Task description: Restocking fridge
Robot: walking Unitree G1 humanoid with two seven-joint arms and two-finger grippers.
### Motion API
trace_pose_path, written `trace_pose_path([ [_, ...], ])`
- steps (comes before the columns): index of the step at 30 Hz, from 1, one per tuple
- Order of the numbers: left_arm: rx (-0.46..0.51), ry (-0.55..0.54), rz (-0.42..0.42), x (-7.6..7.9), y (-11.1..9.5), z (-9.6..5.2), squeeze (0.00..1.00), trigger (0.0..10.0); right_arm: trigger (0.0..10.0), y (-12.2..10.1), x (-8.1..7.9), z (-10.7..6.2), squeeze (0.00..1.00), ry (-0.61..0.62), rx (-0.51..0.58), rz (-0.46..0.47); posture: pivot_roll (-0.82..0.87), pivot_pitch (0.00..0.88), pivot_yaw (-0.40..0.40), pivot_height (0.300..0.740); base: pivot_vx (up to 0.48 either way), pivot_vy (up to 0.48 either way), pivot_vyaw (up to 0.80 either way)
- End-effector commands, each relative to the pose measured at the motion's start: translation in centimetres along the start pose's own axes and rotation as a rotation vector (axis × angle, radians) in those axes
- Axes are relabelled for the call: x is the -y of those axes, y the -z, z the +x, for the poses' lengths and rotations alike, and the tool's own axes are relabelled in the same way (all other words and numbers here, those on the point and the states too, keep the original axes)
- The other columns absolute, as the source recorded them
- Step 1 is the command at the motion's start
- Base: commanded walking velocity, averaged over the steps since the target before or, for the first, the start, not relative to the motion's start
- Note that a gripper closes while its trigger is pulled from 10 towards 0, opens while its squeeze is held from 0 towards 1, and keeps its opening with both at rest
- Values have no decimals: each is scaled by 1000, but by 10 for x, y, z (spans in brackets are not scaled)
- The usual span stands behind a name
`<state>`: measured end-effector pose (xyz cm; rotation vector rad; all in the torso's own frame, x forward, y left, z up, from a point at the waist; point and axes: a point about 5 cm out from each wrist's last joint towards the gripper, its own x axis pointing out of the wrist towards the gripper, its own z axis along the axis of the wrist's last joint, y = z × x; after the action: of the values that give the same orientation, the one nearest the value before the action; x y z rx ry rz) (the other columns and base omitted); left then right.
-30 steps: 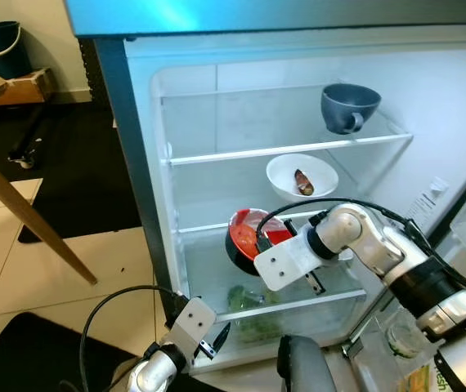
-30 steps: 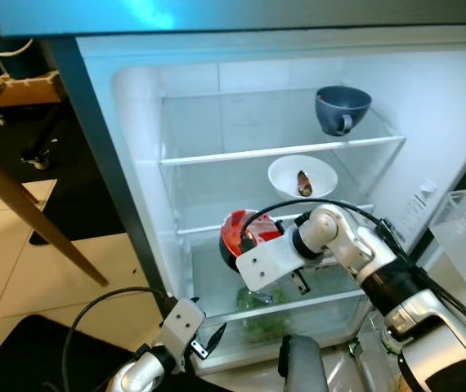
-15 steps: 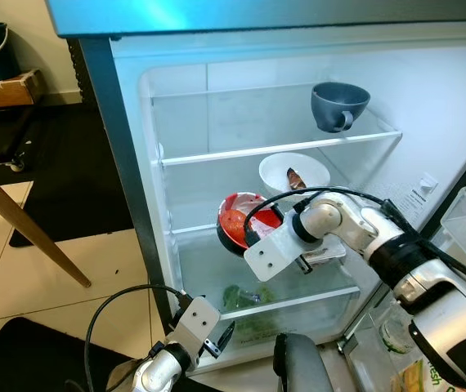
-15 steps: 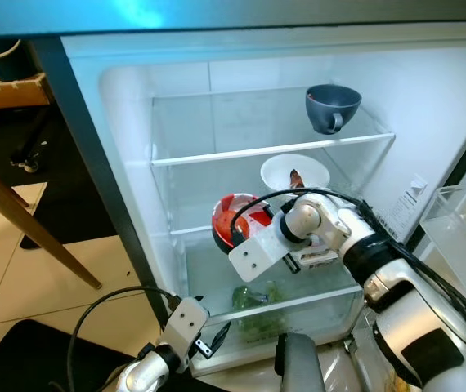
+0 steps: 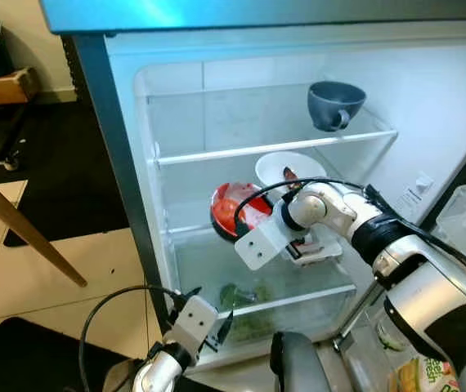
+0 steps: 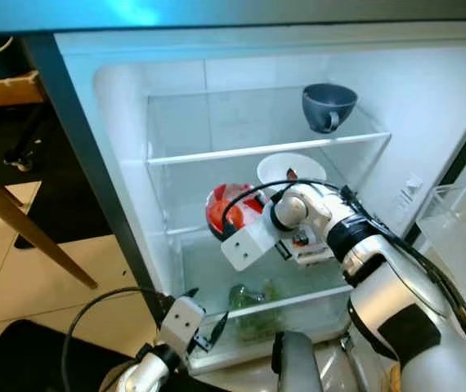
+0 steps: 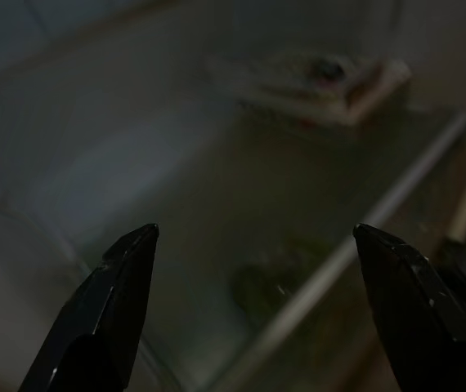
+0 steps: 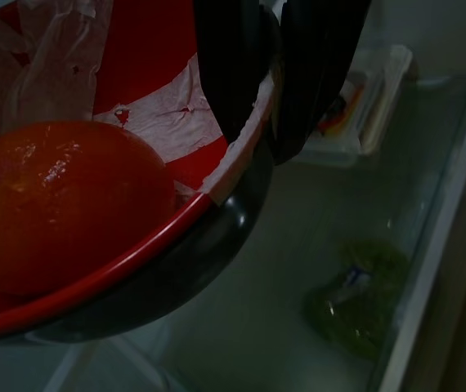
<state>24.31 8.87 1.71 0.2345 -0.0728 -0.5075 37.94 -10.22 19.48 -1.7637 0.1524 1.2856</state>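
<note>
Glossy red bowl (image 8: pixel 135 212), seemingly plastic-lined; clear glass shelves (image 5: pixel 217 151).

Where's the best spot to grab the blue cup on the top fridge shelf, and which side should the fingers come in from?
Probably the rim of the blue cup, from the open front of the fridge. It sits upright on the top glass shelf with its wide mouth up and its small handle facing the front; one finger inside and one outside the wall should pinch it. The handle loop looks too small to hook.

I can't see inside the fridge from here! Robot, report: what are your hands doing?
Right gripper shut on bowl rim, tomato inside, held in the fridge. Left gripper open, low by the fridge. White tray sits beside the bowl.
</note>
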Motion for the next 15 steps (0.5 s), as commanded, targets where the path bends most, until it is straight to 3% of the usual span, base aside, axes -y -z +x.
trace_pose_path([
  [1,41,-41,10,-2,-5,-2,0,10000,10000,1,4,-1,0,9,-21,-20,-27,103,-48,456,0,0,0],
  [6,98,-121,12,-9,-15,-2,0,10000,10000,3,0,2,0,-5,-32,-22,-23,103,-51,456,0,0,0],
  [8,156,-163,-29,-12,-26,0,0,10000,10000,2,-2,5,0,-14,-30,-29,-23,104,-51,456,0,0,0],
  [15,175,-169,-87,-6,-31,-1,0,10000,10000,2,-2,7,0,-15,-32,-44,-23,101,-50,456,0,0,0],
])
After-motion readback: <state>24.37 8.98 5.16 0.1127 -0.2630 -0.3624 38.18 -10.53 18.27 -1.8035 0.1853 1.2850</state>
